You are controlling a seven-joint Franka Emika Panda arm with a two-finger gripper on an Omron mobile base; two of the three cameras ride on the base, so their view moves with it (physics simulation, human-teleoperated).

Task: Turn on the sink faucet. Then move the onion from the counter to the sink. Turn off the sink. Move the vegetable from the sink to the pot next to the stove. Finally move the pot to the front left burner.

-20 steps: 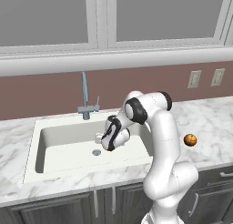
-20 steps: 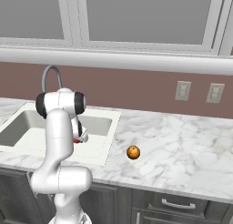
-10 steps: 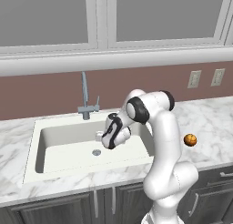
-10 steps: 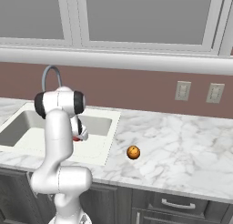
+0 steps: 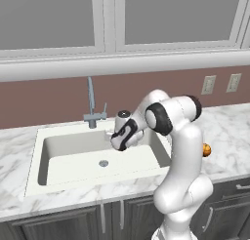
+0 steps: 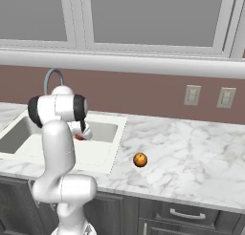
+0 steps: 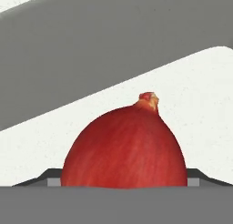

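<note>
Tool (image 5: pixel 118 142) over the sink (image 5: pixel 73 158), apparently clamped on the onion (image 7: pixel 125 148); lift it gently up out of the sink without releasing.

The onion (image 7: pixel 125 148) has smooth, glossy red skin. The sink (image 5: pixel 73 158) looks matt cream, faintly speckled. The counter (image 6: pixel 191 148) is polished, grey-veined white marble.

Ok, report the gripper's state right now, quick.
Gripper: jaws closed in, the red onion sits right between the fingertips over the sink; it appears gripped.
</note>
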